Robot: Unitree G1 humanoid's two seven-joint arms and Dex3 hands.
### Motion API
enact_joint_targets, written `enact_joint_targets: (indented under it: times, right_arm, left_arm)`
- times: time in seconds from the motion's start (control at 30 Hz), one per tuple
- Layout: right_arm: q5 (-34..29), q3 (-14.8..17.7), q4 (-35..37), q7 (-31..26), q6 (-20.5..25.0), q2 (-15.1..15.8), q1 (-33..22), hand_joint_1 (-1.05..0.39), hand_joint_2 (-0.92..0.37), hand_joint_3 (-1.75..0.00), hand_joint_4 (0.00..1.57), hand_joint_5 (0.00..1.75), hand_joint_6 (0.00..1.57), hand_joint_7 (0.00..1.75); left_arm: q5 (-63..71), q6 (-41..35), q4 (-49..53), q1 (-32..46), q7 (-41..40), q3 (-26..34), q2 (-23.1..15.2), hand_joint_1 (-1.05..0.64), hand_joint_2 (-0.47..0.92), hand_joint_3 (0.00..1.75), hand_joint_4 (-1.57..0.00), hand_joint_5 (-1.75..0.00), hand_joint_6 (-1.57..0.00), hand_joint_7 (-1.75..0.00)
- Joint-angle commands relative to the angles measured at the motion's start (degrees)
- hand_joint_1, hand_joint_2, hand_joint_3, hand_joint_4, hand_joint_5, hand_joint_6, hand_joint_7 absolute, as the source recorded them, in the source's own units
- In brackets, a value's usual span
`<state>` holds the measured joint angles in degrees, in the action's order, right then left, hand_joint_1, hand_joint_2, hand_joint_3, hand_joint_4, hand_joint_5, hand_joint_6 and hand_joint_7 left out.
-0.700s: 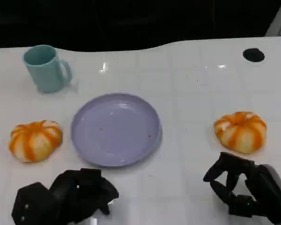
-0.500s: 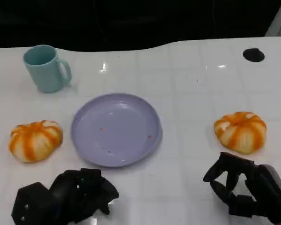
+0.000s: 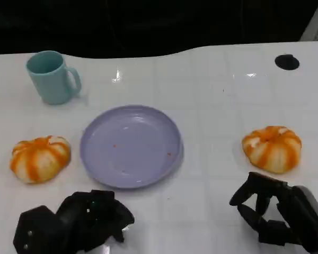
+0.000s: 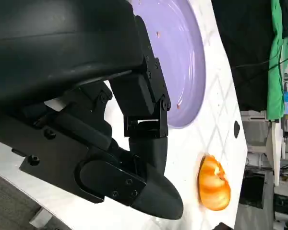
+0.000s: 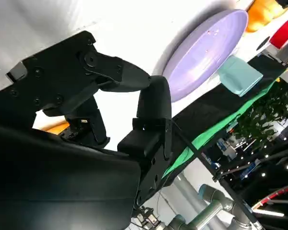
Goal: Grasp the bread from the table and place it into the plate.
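Two round orange-and-white striped bread rolls sit on the white table (image 3: 212,106), and neither has been touched, so the job looks to be at its very start, with the reach not yet begun.

Going from left to right: the left bread roll (image 3: 40,158) lies just ahead of the left hand (image 3: 77,219) and a little to its outer side. That hand rests low at the near edge with its black fingers curled in on nothing. Just ahead of it, to its inner side, is the round lilac plate (image 3: 131,145), shallow and bare but for a few specks. In the left wrist view the plate (image 4: 182,62) lies beyond the fingertips, and the other roll (image 4: 213,182) shows well beyond.

The right bread roll (image 3: 272,148) sits just ahead of the right hand (image 3: 267,211), nearly in line with it. That hand holds nothing; its fingers are bent and nearly closed, thumb and fingertips brought together.

By my guess the right hand is the likelier one to go: forward and down over its roll, close gently round the soft sides, lift, then carry inward to the plate.

Other things: a pale teal mug (image 3: 53,76) stands well beyond the left hand, clear of any path. A small black disc (image 3: 286,62) lies far ahead of the right hand. Nothing lies between either roll and the plate.
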<state>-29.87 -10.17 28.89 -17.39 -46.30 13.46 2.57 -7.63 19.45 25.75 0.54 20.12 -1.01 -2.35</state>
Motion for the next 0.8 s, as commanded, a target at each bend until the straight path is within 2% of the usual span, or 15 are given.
enact_joint_targets:
  times: [0.03,0.27,0.4,0.6,0.7,0.8]
  right_arm:
    - [0.7,0.1,0.0,0.1,-0.1,0.7,-0.1,-0.33,-0.65,-0.81,0.73,1.75,0.66,1.37]
    - [0.9,0.1,0.3,0.1,-0.2,0.7,0.0,-0.33,-0.65,-0.81,0.73,1.75,0.66,1.36]
    - [0.9,0.4,0.5,-0.4,-0.6,0.6,0.3,-0.32,-0.66,-0.75,0.7,1.74,0.69,1.27]
    - [0.7,1.0,0.8,-2.1,-1.4,0.6,0.8,-0.33,-0.73,-0.63,0.68,1.61,0.79,0.96]
    - [-0.4,1.4,0.7,-4.1,-1.5,0.6,1.4,-0.33,-0.75,-0.56,0.7,1.36,0.83,0.75]
    - [-0.8,1.6,-0.7,-4.4,-0.3,0.9,1.5,-0.33,-0.83,-0.39,0.67,1.18,0.84,0.48]
  left_arm:
    - [0.4,-0.4,0.2,0.1,-0.3,0.4,-0.7,-1.05,0.86,0.0,-0.87,-1.51,-1.28,-0.79]
    - [0.3,-0.2,0.5,-0.1,-0.2,0.5,-0.7,-1.05,0.86,0.0,-0.87,-1.51,-1.28,-0.78]
    - [0.3,-0.3,0.4,-0.1,-0.2,0.5,-0.7,-1.05,0.86,0.0,-0.87,-1.51,-1.28,-0.78]
    - [0.1,-0.5,0.5,-0.2,-0.2,0.6,-0.6,-1.05,0.86,0.0,-0.88,-1.51,-1.28,-0.78]
    - [0.3,0.0,1.0,-0.4,-0.2,0.6,-0.7,-1.05,0.86,0.0,-0.87,-1.51,-1.28,-0.78]
    - [0.3,0.0,1.2,-0.6,-0.2,0.6,-0.7,-1.05,0.86,0.0,-0.87,-1.52,-1.28,-0.78]
